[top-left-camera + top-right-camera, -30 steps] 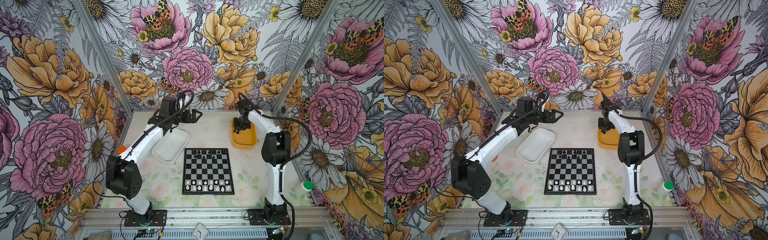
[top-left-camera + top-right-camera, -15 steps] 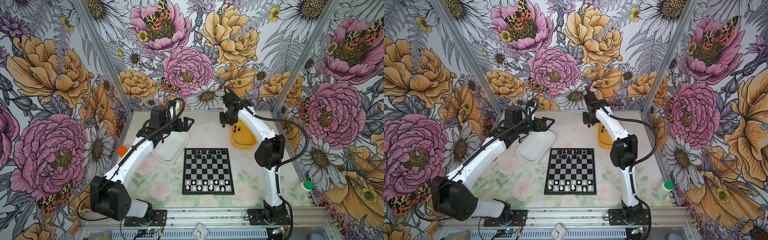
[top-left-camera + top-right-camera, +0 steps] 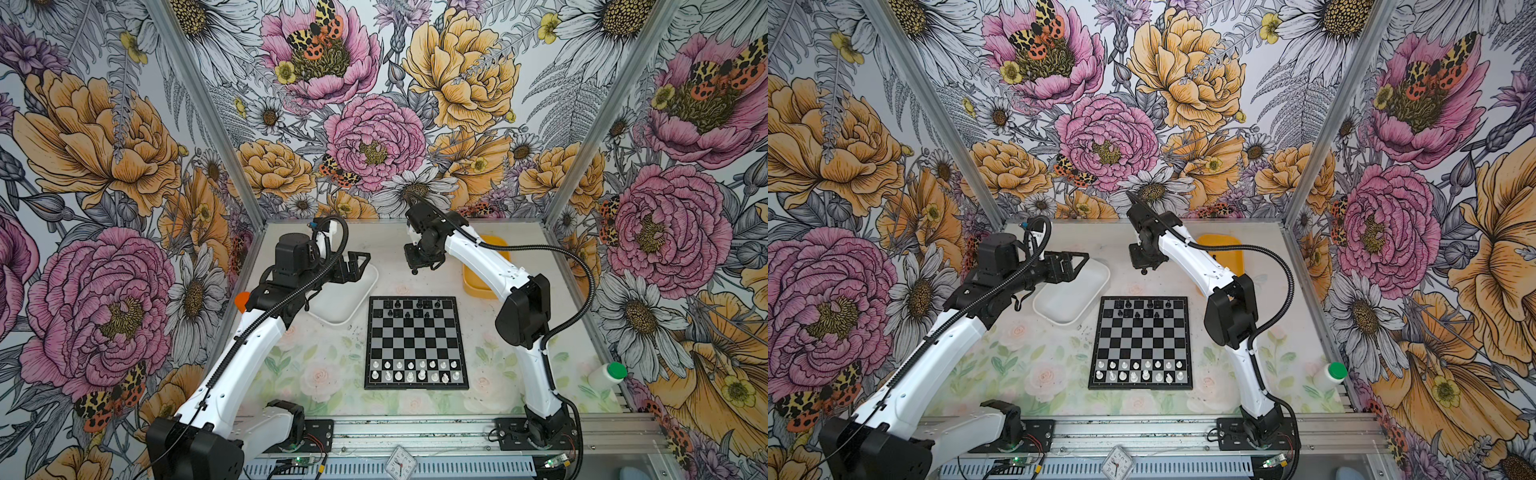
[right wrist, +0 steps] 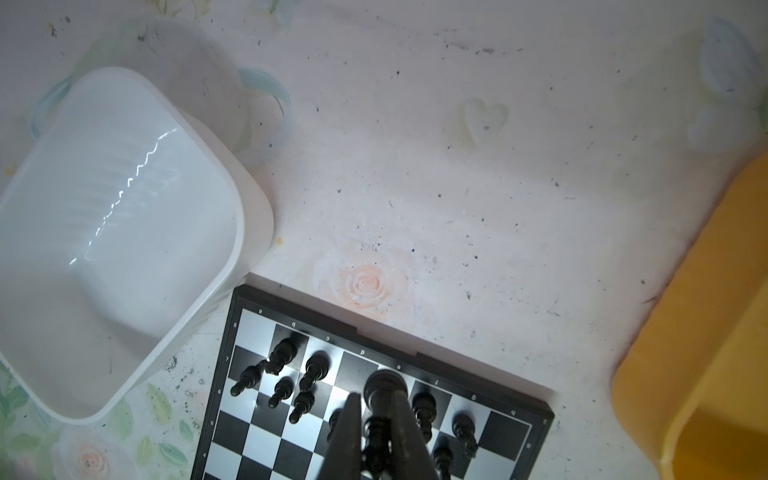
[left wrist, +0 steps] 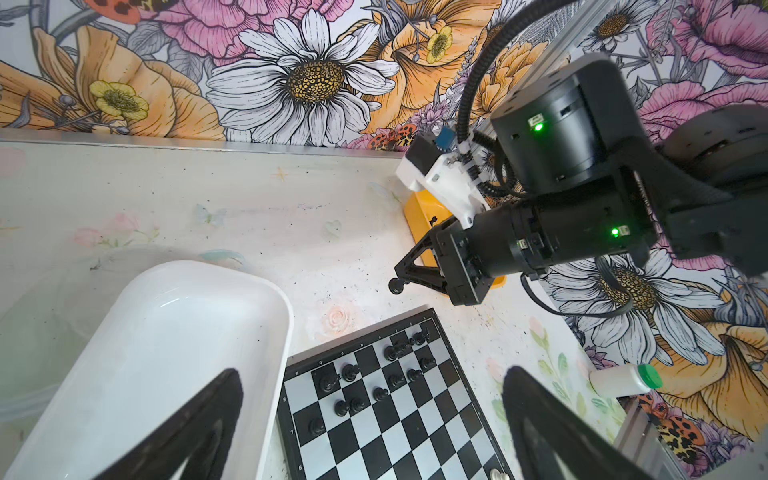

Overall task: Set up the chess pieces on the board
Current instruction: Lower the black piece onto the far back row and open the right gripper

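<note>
Chess pieces (image 3: pixel 409 311), tiny glossy black plastic men: scattered over the upper rows of the small square black-and-silver checked board (image 3: pixel 415 337), at frame centre in both top views.

Translucent white men (image 3: pixel 415 370): two rows along the board's lower edge. Only the top views show them all.

Lettering: white file letters a to h and rank numerals on the board's black frame, legible in the right wrist view.

Right gripper (image 3: pixel 414 269): clenched on one black piece (image 5: pixel 397 286). The left wrist view shows it side-on, with the piece at the fingertips clear of the table. In the top views it hangs just above the board's upper edge.

Left gripper (image 3: pixel 360 268): jaws spread wide, holding nothing, over the upper end of the white oblong plastic tub (image 3: pixel 340 306), upper left of the board.

Yellow oblong plastic tub (image 3: pixel 473 286): upper right of the board, partly behind the right arm.

White bottle with green cap (image 3: pixel 604 374): lower right of the table.
</note>
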{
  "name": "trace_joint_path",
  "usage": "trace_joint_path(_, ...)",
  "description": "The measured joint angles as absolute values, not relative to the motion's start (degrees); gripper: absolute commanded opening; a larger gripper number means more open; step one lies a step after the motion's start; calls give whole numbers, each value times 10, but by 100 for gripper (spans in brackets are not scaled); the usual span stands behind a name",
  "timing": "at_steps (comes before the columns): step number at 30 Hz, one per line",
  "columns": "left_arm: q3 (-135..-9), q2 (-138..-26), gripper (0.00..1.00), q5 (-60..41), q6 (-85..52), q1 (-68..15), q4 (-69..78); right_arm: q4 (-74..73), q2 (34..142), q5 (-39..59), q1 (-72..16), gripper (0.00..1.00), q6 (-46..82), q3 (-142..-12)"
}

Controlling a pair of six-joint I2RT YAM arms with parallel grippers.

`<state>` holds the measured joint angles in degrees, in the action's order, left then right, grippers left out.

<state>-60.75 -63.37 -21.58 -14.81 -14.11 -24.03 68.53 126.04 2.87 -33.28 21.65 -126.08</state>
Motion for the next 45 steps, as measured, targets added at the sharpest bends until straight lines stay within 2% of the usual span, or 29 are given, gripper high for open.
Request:
trace_joint_path(10,-592,-587,99,-201,-150,-137,-262,663,1260,44,-368,13,221,-1188)
trace_joint_path(22,-592,-584,99,-199,-150,-137,-273,616,1249,59,-369,13,231,-1098)
trace_joint_path(45,-616,-611,99,-199,-150,-136,-292,577,1241,64,-370,13,235,-1088)
